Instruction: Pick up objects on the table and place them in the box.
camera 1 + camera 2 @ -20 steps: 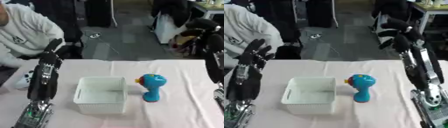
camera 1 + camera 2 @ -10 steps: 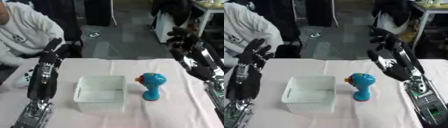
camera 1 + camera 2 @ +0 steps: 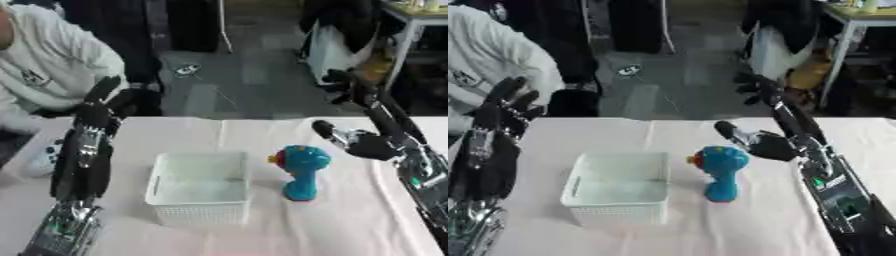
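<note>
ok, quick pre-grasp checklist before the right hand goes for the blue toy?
1. Blue toy upright on the table, right of the basket: ok.
2. White basket open on top, nothing visible inside: ok.
3. Right hand open, fingers straight, not touching the toy: ok.
4. Path from right hand to toy free of other things: ok.
5. Left hand raised open at the table's left side, apart from the basket: ok.
6. Whether the toy's base is stable enough for a side grasp: cannot tell.

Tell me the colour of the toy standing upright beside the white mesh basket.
The toy is blue, with small orange and red bits at its head; the left eye view shows it best.
</note>
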Controlling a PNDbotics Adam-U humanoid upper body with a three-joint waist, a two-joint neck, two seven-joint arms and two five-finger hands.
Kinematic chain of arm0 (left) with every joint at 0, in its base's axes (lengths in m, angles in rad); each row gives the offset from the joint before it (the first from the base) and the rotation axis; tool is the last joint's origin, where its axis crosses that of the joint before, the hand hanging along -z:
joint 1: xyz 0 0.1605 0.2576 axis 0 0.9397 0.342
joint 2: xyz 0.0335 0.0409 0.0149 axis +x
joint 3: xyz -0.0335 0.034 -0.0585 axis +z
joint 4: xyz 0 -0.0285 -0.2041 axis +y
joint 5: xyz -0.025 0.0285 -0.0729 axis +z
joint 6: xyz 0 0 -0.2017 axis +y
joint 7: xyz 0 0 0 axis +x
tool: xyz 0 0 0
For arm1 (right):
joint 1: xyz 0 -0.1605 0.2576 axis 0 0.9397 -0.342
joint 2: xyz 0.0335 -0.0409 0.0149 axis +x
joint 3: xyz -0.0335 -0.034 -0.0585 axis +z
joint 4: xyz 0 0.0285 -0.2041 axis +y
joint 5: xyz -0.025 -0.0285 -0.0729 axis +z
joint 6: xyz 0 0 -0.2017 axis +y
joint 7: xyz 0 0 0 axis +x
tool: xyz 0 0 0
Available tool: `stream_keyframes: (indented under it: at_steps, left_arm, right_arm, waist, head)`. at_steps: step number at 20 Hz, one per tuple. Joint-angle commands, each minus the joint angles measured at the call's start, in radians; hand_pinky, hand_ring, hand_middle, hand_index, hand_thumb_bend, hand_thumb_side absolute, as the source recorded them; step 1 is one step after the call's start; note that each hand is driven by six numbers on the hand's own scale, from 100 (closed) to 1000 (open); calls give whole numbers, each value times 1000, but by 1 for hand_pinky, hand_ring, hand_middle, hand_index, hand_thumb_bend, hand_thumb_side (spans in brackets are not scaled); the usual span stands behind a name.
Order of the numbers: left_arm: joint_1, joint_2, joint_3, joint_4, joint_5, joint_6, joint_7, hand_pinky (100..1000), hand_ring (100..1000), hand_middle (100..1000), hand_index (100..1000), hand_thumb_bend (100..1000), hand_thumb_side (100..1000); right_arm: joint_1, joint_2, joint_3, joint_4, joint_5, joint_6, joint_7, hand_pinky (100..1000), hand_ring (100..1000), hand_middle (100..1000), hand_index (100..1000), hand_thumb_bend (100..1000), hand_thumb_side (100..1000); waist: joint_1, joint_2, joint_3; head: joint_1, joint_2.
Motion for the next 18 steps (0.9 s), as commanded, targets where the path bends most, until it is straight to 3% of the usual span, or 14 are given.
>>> stream_keyframes:
  at_steps: [1, 9, 12, 13, 14, 15, 16, 18]
  left_arm:
    - [-6, 20, 0, -17, -1, 0, -2, 857, 911, 957, 985, 298, 845]
    - [-6, 20, -1, -17, -1, 0, -2, 857, 912, 957, 984, 298, 845]
    - [-6, 19, -1, -17, 0, 1, -3, 857, 912, 957, 984, 298, 844]
    - [-5, 19, -1, -17, 0, 1, -2, 857, 912, 957, 984, 298, 844]
    - [-5, 19, -1, -17, 0, 1, -2, 857, 912, 957, 984, 298, 845]
    - [-5, 19, -1, -17, 0, 1, -2, 857, 912, 957, 984, 298, 845]
    - [-4, 20, -1, -17, 0, 1, -2, 857, 912, 957, 984, 298, 845]
    - [-3, 20, -1, -17, 1, 1, -2, 857, 912, 957, 984, 298, 845]
  right_arm:
    - [-29, -8, -12, 24, 34, -11, -7, 771, 861, 877, 980, 609, 574]
    - [-45, -7, -21, 99, 60, -25, 6, 796, 880, 894, 999, 623, 572]
    - [-59, -14, -22, 136, 67, -39, 30, 812, 891, 895, 1000, 666, 575]
    - [-65, -16, -23, 149, 66, -47, 41, 813, 892, 893, 1000, 594, 569]
    - [-70, -19, -23, 164, 65, -53, 55, 817, 897, 897, 1000, 715, 559]
    - [-77, -22, -24, 181, 63, -60, 72, 816, 896, 897, 1000, 706, 562]
    - [-83, -25, -24, 196, 61, -66, 89, 823, 901, 896, 1000, 778, 553]
    - [-96, -31, -26, 224, 58, -80, 122, 826, 905, 898, 1000, 812, 562]
  waist:
    - [0, -12, 0]
    - [0, -12, 2]
    - [0, -12, 3]
    - [0, -13, 3]
    - [0, -13, 3]
    - [0, -13, 3]
    - [-1, -13, 3]
    - [0, -13, 3]
  head:
    - [-9, 3]
    - [-9, -1]
    - [-12, -2]
    - [-13, -2]
    - [-13, -2]
    - [-14, -1]
    - [-14, -1]
    - [-14, -1]
